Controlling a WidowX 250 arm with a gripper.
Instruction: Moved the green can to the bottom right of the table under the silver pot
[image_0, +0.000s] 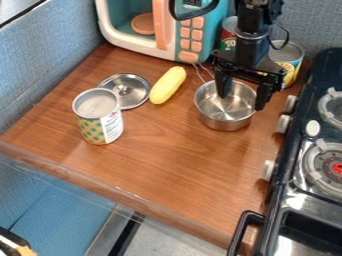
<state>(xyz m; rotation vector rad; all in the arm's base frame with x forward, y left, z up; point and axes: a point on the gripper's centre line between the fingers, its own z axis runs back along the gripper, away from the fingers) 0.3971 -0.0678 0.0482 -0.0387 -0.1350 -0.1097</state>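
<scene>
Near R part of worktop (207, 200) is yet to be reached; pickup, carry & placing are all left, prob. nothing done. Green-dotted can (99, 119) is seen upright nr L edge, ungripped. Silver pot (226, 110) is set twd R edge; gripper (244, 95) is held above, opened wide, w/ nothing gripped. Lid (135, 90) & corn (167, 85) are seen btwn can & microwave (180, 53)

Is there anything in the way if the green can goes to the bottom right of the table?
Nothing that I can see stands between the green can and the table's bottom right, below the silver pot.
</scene>
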